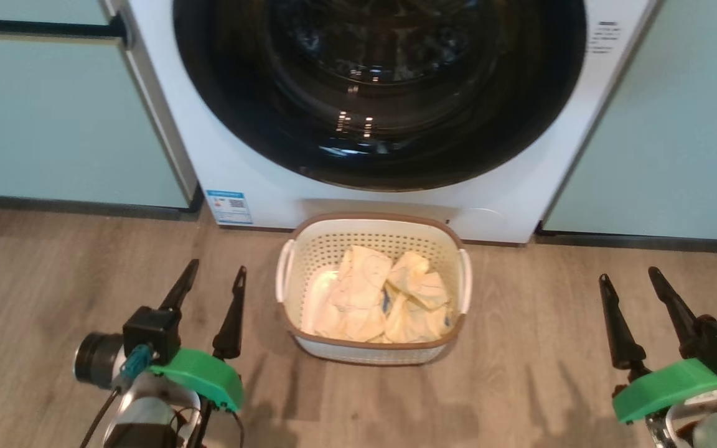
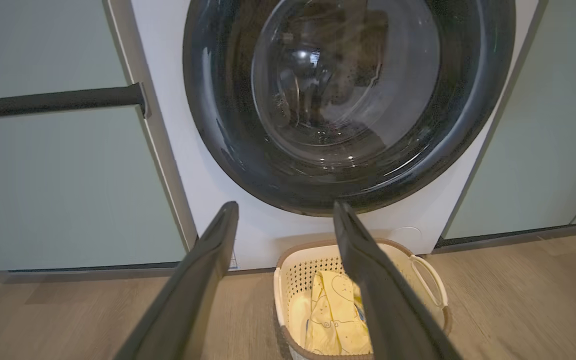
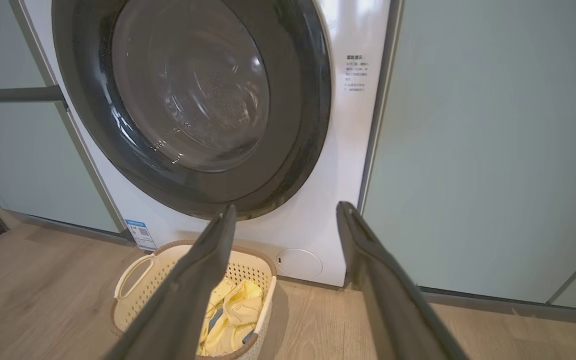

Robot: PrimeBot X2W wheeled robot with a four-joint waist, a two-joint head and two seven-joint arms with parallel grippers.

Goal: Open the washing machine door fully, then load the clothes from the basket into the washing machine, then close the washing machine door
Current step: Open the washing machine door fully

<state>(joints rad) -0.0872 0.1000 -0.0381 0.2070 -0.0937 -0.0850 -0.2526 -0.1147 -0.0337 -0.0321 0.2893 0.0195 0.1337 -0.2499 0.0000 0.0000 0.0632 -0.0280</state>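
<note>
The left gripper [image 1: 219, 266] and the right gripper [image 1: 628, 274] hung low, well out to either side of the basket [image 1: 371, 218]. Each had its two dark fingers spread wide and held nothing. The basket stood on the wooden floor [image 1: 520, 379] with the pale yellow clothes [image 1: 377, 295] heaped inside it. Just behind the basket rose the white washing machine [image 1: 259, 177]. Above the basket, the washing machine door [image 1: 240, 115] sat shut, flat against the machine's front. A blue sticker [image 1: 229, 206] showed behind the basket to its left and a round cap [image 3: 299, 263] behind its right corner. Pale green cabinet panels [image 1: 53, 124] stood further out on both sides.
</note>
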